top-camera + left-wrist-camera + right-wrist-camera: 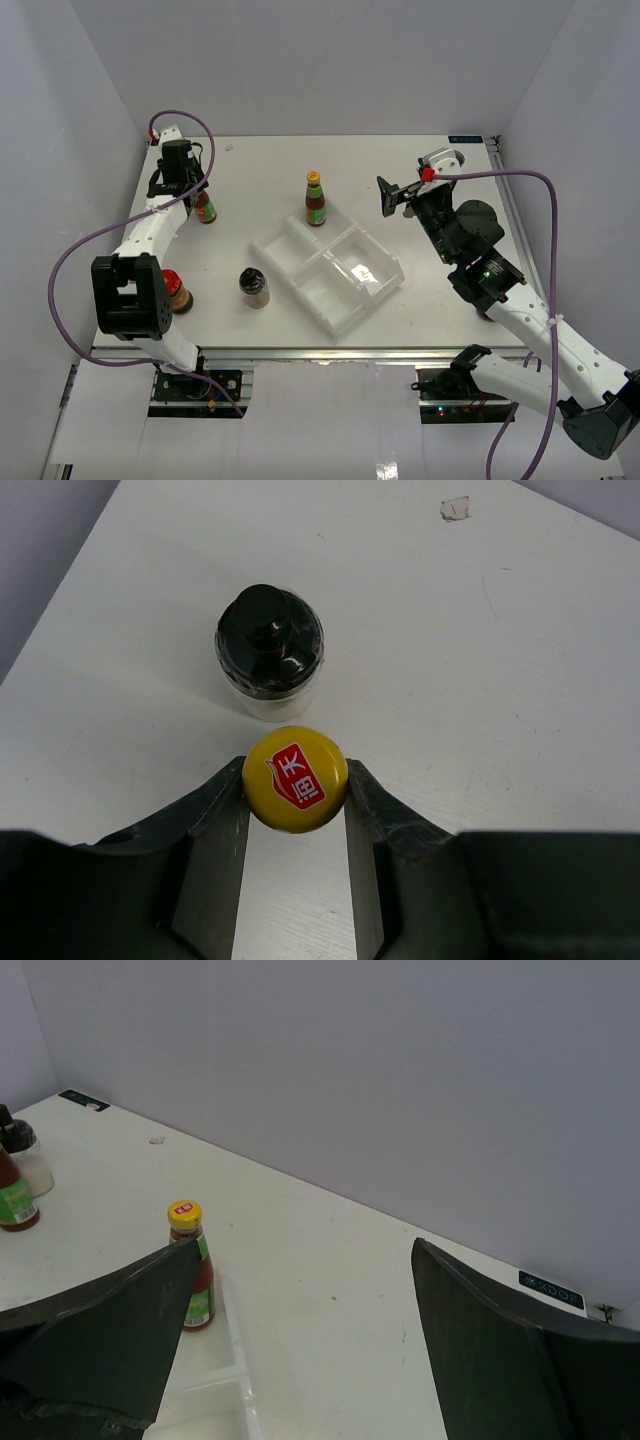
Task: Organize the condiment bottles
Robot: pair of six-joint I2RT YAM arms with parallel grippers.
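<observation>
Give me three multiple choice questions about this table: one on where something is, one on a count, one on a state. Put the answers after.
1. Relative to the clear tray, the sauce bottle near the table's middle stands:
A) inside a compartment
B) just outside the far edge
C) lying on top of it

2. The tray's compartments number:
A) two
B) four
C) six

3. The right tool is:
A) open, holding nothing
B) shut on a jar
C) shut on the tray's rim

Answers:
1 A, the bottle's base sits in the tray, inside the rim.
2 B, the dividers make two rows of two.
3 A, the right wrist view shows its fingers wide apart with nothing gripped.
</observation>
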